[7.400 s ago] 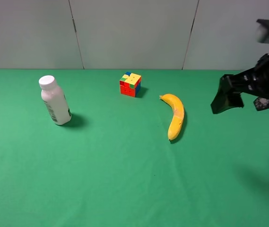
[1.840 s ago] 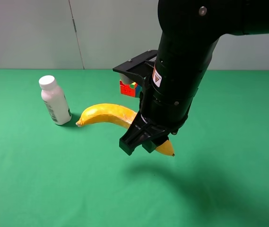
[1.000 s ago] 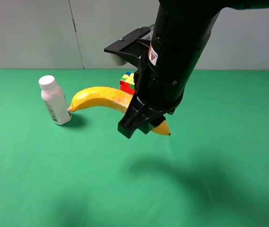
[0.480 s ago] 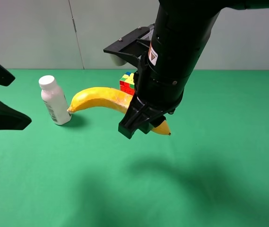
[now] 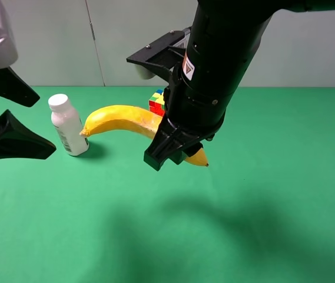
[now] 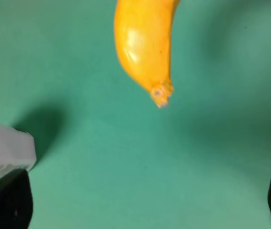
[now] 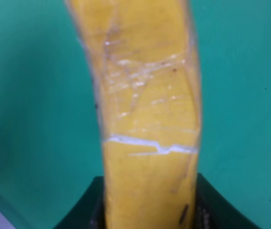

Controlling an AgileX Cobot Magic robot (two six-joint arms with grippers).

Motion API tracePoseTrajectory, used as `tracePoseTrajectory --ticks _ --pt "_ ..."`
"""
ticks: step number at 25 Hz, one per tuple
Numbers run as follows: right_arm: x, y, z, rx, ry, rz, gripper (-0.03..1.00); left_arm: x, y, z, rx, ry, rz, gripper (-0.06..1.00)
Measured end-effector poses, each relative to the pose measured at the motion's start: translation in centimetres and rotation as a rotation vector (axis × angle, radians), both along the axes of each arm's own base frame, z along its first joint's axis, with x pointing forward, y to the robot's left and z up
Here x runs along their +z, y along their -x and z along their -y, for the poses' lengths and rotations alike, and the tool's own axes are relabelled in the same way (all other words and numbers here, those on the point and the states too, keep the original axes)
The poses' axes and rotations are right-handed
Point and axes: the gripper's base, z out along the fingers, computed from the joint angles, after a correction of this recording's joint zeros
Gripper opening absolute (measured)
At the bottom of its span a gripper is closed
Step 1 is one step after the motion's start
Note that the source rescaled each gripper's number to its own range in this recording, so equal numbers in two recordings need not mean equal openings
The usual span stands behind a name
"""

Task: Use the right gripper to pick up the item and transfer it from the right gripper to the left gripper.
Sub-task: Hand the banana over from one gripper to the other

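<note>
The yellow banana (image 5: 120,118) hangs in the air above the green table, held near one end by my right gripper (image 5: 168,154), which is shut on it. Its free end points left, over the white bottle. The right wrist view shows the banana (image 7: 147,109) running between the black jaws of the right gripper (image 7: 147,212). My left gripper (image 5: 45,127) is open at the left, its jaws spread wide, a short way from the banana's free end. In the left wrist view the banana's tip (image 6: 145,47) sits ahead of the open left gripper (image 6: 142,205), with nothing touching it.
A white plastic bottle (image 5: 68,125) stands upright just under the banana's free end, beside the left gripper; it shows blurred in the left wrist view (image 6: 6,152). A multicoloured puzzle cube (image 5: 157,101) sits behind the right arm. Green table (image 5: 273,224), grey wall behind.
My left gripper has come in from the left edge, open, and moved right toward the banana's free end. The right gripper has kept the banana raised, shifting it slightly left.
</note>
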Motion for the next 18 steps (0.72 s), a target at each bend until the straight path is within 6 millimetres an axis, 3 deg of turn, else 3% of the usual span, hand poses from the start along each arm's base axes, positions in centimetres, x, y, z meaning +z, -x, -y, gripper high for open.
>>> tracePoseTrajectory --ticks 12,18 --pt "0.0 0.0 0.0 0.0 -0.005 0.0 0.0 -0.6 -1.7 0.7 -0.037 0.005 0.028 0.98" --pt "0.0 0.0 -0.1 -0.001 -0.007 -0.003 0.0 -1.2 -2.0 2.2 -0.1 0.03 0.019 0.96"
